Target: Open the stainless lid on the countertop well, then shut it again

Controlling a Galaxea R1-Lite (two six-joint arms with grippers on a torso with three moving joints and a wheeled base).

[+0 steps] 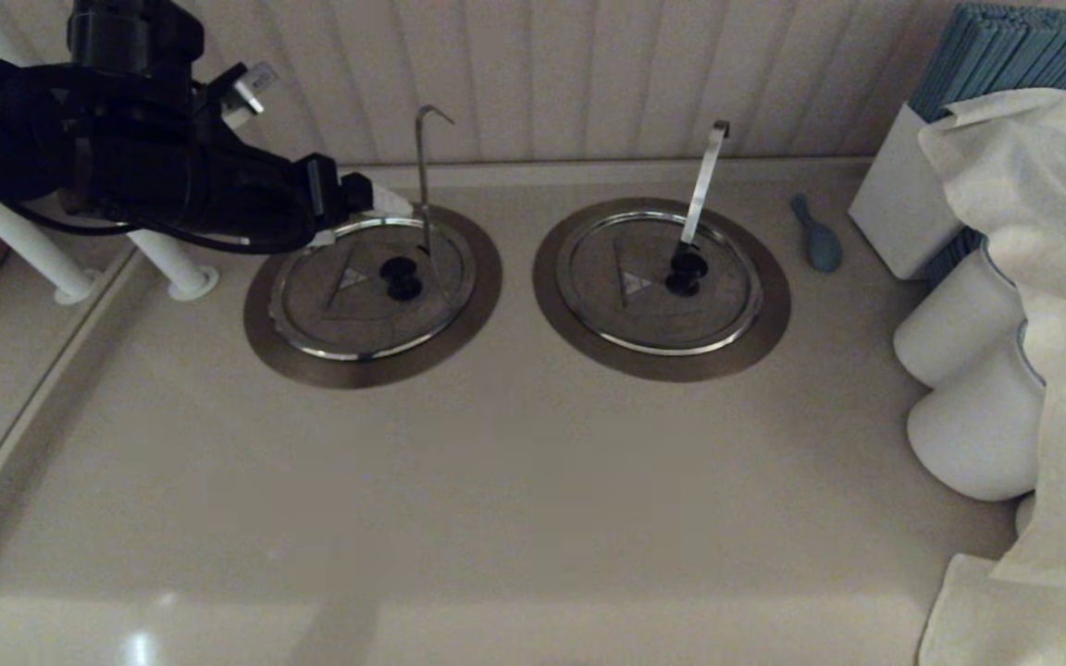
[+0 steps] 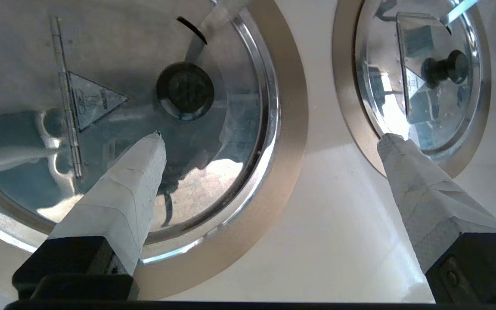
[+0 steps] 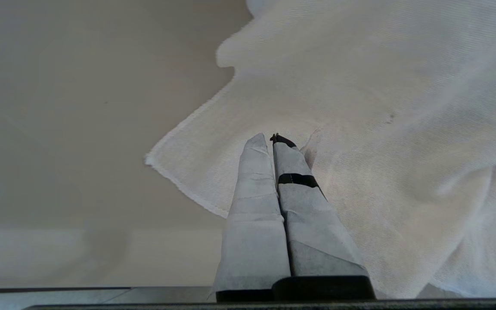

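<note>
The stainless lid [image 1: 348,305] lies flat and shut over the countertop well, whose dull-brown ring [image 1: 482,305] surrounds it; the dark hole is hidden. Its black knob [image 1: 401,277], triangle mark [image 1: 351,277] and thin hooked rod [image 1: 422,176] all show. My left gripper [image 1: 355,218] hovers over the lid's far-left edge, open and holding nothing. In the left wrist view the lid [image 2: 114,56], knob [image 2: 184,90] and ring [image 2: 291,129] lie beyond the gripper [image 2: 274,137], whose fingers stand wide apart. My right gripper [image 3: 271,138] is shut and empty above a white cloth [image 3: 381,129]; it is out of the head view.
The twin lid [image 1: 658,287] with a pale flat handle [image 1: 704,185] sits to the right. A blue spoon [image 1: 818,239], a white box of blue sticks [image 1: 903,203], white jars [image 1: 959,324] and a draped cloth [image 1: 1051,231] crowd the right. White posts [image 1: 172,259] stand at the left.
</note>
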